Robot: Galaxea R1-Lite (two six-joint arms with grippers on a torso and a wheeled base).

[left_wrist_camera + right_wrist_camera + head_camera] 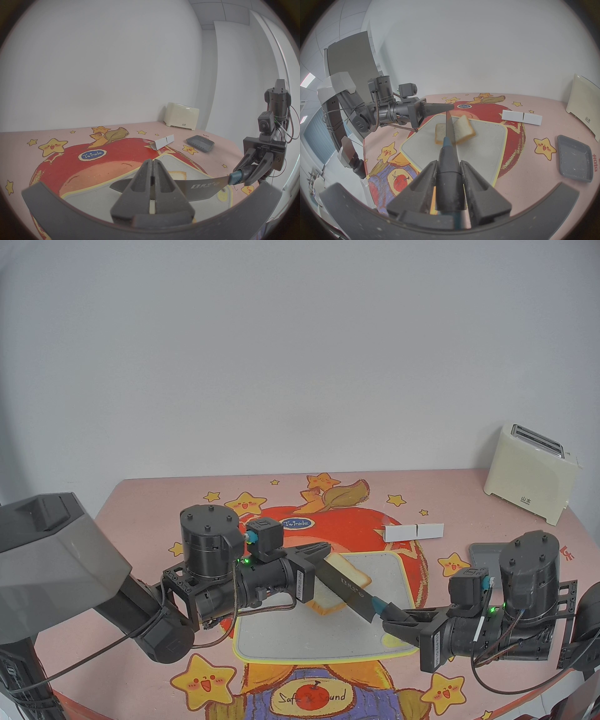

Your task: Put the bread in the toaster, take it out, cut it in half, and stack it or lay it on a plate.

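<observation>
table [144, 502]: pink, apple-and-stars print | cutting board [281, 634]: flat, mid-table | white folded card [414, 532]: just past board's far right corner | grey tray [484, 559]: near board's right edge | toaster [531, 474]: upright, far right of board, well apart

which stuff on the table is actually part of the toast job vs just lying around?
In the job:
bread on the cutting board
knife, held by the right gripper
left gripper, shut, at the bread
toaster
grey tray, probably the plate

Lying about:
white folded card
</observation>
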